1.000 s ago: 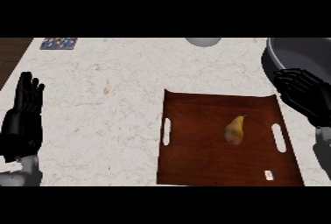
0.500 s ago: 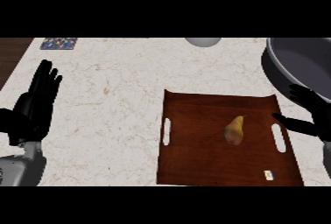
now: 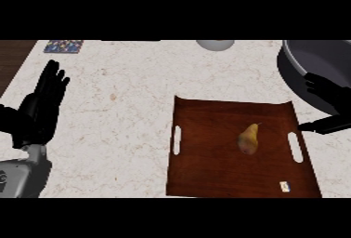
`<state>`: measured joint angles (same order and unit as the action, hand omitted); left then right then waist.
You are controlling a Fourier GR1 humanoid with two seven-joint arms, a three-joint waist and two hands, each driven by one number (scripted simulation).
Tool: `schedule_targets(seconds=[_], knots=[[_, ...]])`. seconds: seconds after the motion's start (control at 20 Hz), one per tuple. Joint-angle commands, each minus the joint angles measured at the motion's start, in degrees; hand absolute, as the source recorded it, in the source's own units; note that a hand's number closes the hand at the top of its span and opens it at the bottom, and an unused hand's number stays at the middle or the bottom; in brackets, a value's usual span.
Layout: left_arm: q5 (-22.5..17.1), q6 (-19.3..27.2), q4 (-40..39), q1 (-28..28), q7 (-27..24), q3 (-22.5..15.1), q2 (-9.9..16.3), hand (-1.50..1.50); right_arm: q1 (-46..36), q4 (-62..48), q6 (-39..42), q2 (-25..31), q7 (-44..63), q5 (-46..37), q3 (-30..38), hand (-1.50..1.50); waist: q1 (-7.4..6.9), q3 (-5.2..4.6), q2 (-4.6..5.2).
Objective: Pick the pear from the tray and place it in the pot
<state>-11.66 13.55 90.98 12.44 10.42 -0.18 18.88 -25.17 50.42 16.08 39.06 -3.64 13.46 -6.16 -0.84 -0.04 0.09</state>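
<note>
1. Right now the pear (image 3: 248, 139) lies on its side in the middle of the brown tray (image 3: 205, 176), its thin end pointing up and away; nothing touches it, so it is easy to reach from above.
2. Next to the tray, at the far right, sits the big dark pot (image 3: 308, 60); it is just beside the tray, so the pear has only a short trip to make.
3. Over by the tray's right edge is the right hand (image 3: 329, 95), in front of the pot; its fingers are spread apart and hold nothing; I think it is getting ready to go for the pear.
4. Far off on the left, the left hand (image 3: 41, 109) rests over the desk (image 3: 116, 116), fingers straight and up, holding nothing; it looks out of the way.
5. So the pick has not begun yet.
</note>
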Motion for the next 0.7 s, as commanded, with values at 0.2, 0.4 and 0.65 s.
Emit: schedule_targets(seconds=[0.2, 0.4, 0.65], knots=[[-0.39, -0.52, -1.33, 2.13, 0.56, 0.89, -0.27, 0.0, -10.21, 1.38, 16.72, 1.63, 16.76, -3.1, -9.43, -1.5, -0.1, -0.04, 0.1], [1.24, 0.75, 2.58, -0.33, 2.19, -0.39, -0.98, 0.0, -15.08, -2.02, 20.87, -2.82, 22.1, -3.84, -11.2, -1.5, -0.51, 0.03, 0.07], [0.98, -1.56, 1.09, -1.03, 1.08, 2.08, -0.36, 0.0, -15.09, -0.52, 20.97, -8.41, 29.3, -4.12, -9.96, -1.5, 0.42, 0.02, -0.1]])
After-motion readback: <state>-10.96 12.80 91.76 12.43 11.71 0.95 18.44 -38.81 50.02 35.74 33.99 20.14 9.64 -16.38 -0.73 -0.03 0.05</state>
